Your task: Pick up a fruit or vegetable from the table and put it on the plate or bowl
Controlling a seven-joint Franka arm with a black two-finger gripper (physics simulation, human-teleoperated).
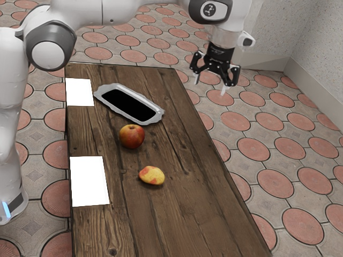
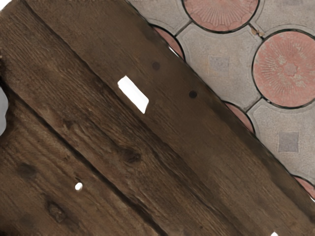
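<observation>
Starting at the exterior view's left edge, the white arm (image 1: 13, 107) is seen rising from its base and bending across the top of the frame toward the upper right. Two white sheets are laid along the left side of the dark wooden table (image 1: 182, 214): one (image 1: 79, 91) at upper left, the other (image 1: 89, 181) at lower left. A silver tray (image 1: 153, 119) with a black inside is placed just right of the upper sheet, and nothing is seen in it. Below the tray, near the middle of the frame, a red apple (image 1: 132, 136) is set on the wood, close to the tray but apart from it. Lower and slightly right, a yellow-and-red fruit (image 1: 151, 175) is found, apart from the apple. At upper right the gripper (image 1: 210, 85) is held raised, well apart from both fruits, its fingers spread and nothing grasped between them. Round-tiled floor (image 1: 278, 160) is shown at right. In the wrist view, the table's edge against the floor is seen beneath the hand, with a small white patch (image 2: 133, 94) on the wood.
</observation>
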